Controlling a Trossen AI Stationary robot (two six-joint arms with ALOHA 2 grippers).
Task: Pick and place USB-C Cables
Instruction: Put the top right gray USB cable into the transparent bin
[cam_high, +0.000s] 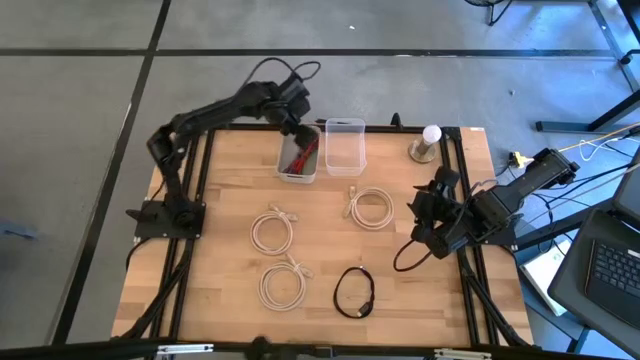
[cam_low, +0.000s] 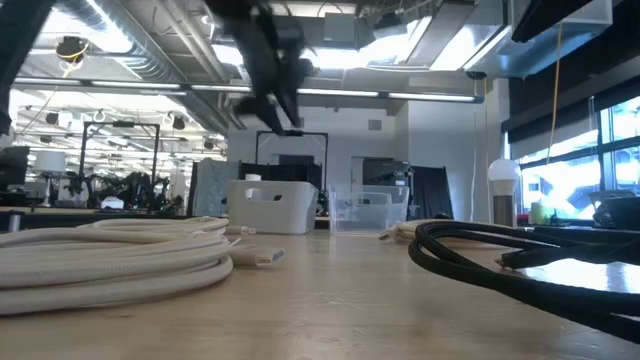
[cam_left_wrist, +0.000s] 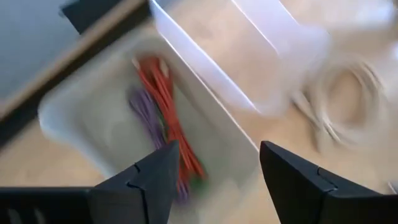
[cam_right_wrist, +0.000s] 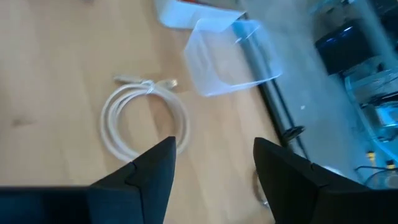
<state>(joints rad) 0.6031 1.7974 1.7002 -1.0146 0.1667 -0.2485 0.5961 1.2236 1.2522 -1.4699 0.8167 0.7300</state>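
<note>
Left gripper (cam_high: 299, 128) swept, fingers spread and empty, over the white bin (cam_high: 283, 160) at the bench's far edge; red and purple cables (cam_left_wrist: 163, 102) lay directly below inside. Right gripper (cam_high: 425, 215), parted and empty, moved near the right edge, beside a cream coil (cam_high: 371, 208).
</note>
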